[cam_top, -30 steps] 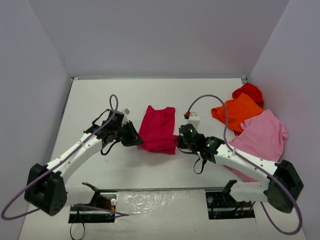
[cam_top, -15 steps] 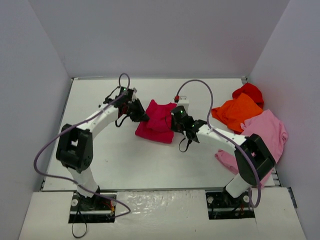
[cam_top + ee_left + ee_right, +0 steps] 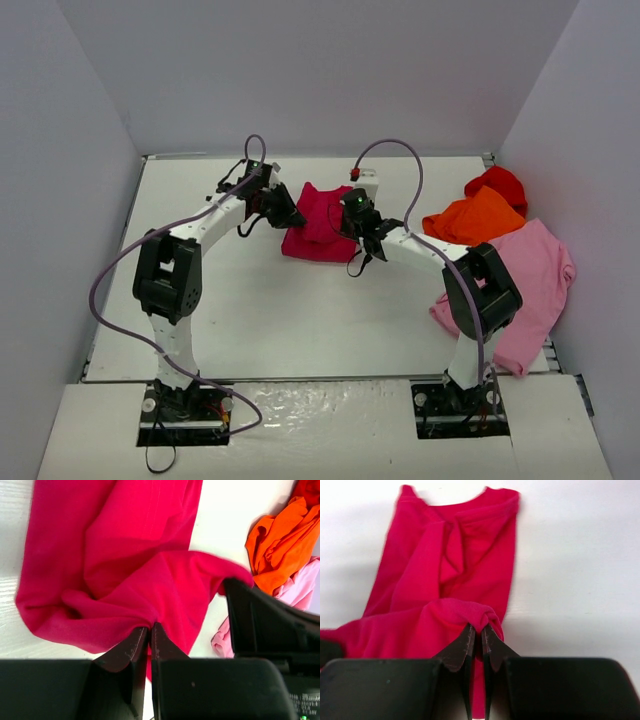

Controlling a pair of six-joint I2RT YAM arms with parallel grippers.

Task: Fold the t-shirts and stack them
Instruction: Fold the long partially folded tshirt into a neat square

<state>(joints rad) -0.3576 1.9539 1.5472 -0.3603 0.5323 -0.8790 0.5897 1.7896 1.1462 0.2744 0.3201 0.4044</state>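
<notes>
Left end effector [image 3: 150, 626]: fingers pressed together on a pinched fold at the near left edge of the crimson-magenta t-shirt [image 3: 318, 232], the cloth bunching up from between the fingertips. Right end effector [image 3: 481, 628]: fingers likewise closed on a gathered ridge of the same garment at its opposite, right-hand edge. The two arms reach forward from their bases and meet the garment from either side. The crimson-magenta t-shirt lies on the white bench [image 3: 300, 310] at its centre, toward the far side. Its near portion is drawn up into loose folds between the two grips. Its far portion lies flatter on the surface, with the neckline pointing away from the arms. Orange t-shirt [image 3: 478, 222]: crumpled on the bench at the far right, well apart from the held garment. Red t-shirt [image 3: 498, 184]: bunched just behind the orange one, touching it, near the far right corner. Light pink t-shirt [image 3: 530, 270]: spread along the right edge of the bench, its far end meeting the orange one, partly covered in the overhead view by the right arm.
</notes>
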